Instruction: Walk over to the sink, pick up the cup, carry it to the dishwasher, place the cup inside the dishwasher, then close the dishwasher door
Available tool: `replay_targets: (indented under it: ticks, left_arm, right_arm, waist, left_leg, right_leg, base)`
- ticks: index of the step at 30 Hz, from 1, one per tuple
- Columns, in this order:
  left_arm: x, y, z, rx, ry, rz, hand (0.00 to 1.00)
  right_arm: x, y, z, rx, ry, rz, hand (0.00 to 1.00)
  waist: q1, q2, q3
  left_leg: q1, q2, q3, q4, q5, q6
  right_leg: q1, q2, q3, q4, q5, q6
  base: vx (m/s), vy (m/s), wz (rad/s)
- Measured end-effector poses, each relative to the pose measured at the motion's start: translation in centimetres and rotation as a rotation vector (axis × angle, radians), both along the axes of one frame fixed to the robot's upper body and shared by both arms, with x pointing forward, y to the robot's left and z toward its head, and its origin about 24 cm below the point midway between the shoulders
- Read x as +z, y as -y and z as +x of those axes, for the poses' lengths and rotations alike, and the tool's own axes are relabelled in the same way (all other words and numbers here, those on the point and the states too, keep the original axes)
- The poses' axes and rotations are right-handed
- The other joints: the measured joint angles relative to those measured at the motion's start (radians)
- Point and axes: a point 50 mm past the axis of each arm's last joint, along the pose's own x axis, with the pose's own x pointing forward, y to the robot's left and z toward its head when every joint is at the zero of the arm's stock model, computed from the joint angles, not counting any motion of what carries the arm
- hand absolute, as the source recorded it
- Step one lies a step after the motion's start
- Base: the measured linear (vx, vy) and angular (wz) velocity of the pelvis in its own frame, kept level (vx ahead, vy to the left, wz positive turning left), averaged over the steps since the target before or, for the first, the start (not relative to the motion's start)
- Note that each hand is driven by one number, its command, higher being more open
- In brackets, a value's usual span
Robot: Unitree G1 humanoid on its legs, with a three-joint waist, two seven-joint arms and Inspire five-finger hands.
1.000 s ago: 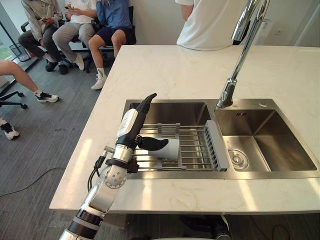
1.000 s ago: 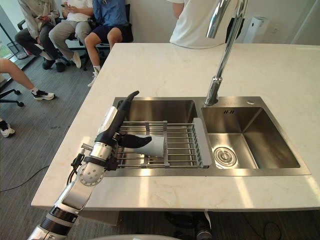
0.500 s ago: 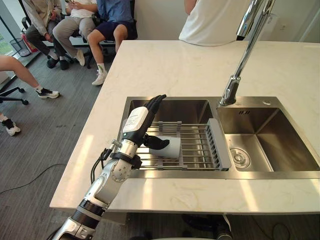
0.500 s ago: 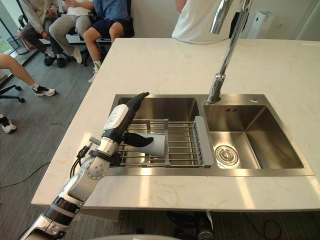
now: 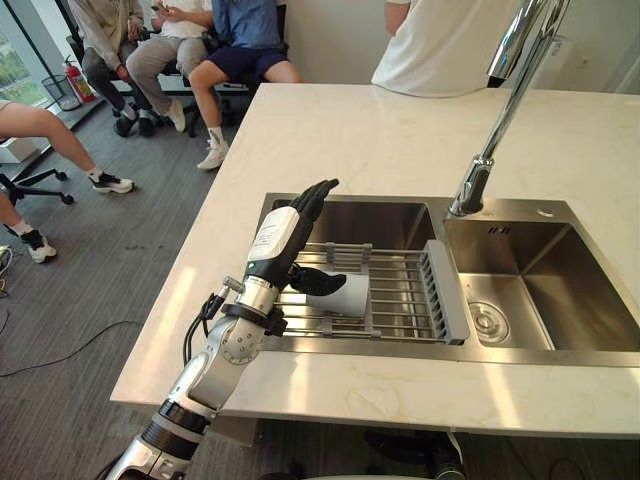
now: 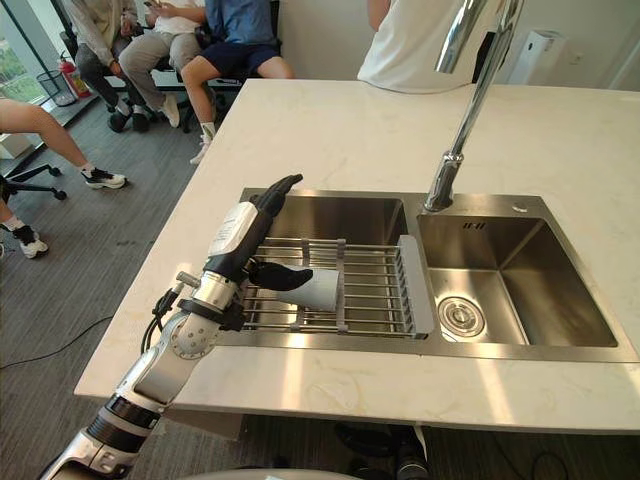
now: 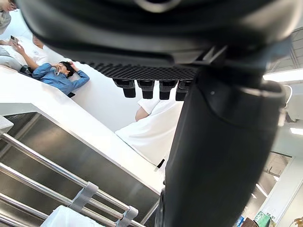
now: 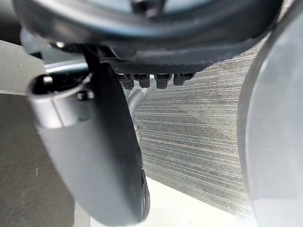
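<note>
Your table point(image 5: 380, 140) is a pale marble island that carries a steel double sink point(image 5: 570, 300). A tall faucet point(image 5: 500, 110) rises at the far side of the sink, between the two basins. A person in a white shirt point(image 5: 450, 45) stands against the table's far edge, and seated people point(image 5: 240, 40) are off to the far left, well apart from the sink. A wire rack point(image 5: 400, 295) spans the left basin, its grey end bar next to the divider. Your left hand point(image 5: 280, 235) stands over the rack's left end with its fingers point(image 5: 315, 195) straight, pointing up and away, wrapped round nothing. Its thumb point(image 5: 310, 283) reaches sideways onto the cup point(image 5: 350, 293), which seems to lie on its side on the rack, just right of the hand. Your right hand point(image 8: 109, 156) hangs over grey carpet point(image 8: 199, 142), its fingers relaxed and empty.
</note>
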Motion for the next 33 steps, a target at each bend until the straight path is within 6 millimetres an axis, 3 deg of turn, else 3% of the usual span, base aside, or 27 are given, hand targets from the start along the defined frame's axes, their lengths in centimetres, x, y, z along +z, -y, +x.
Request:
replay_targets:
  ticks: [18,25,33]
  left_arm:
    - [-2.0,2.1,-1.5,-0.131,-0.093,0.086,1.0]
    - [-3.6,2.2,-1.4,-0.152,-0.151,0.151,1.0]
    - [-3.3,2.6,-0.4,-0.177,-0.125,0.219,1.0]
  right_arm:
    - [-0.2,0.3,0.5,0.011,-0.001,-0.01,1.0]
    - [-0.2,0.6,0.6,0.011,-0.005,-0.016,1.0]
    - [-0.5,0.6,1.8,0.019,0.001,-0.016,1.0]
  waist:
    - [-0.001,-0.005,0.01]
    - [-0.002,-0.005,0.012]
    - [-0.013,-0.006,0.031]
  left_leg:
    - [-0.011,-0.001,-0.014,-0.002,0.0,0.0]
    - [-0.012,-0.002,-0.015,-0.008,0.0,0.0]
    - [-0.012,-0.003,-0.022,-0.031,0.012,-0.001]
  right_leg:
    - [0.0,0.0,-0.013,-0.012,0.0,0.0]
    - [-0.002,-0.001,-0.014,-0.017,0.0,0.0]
    - [-0.003,0.001,-0.022,-0.036,0.007,0.006]
  base:
    - [0.0,-0.002,0.02]
    - [0.0,0.0,0.0]
    - [0.0,-0.002,0.02]
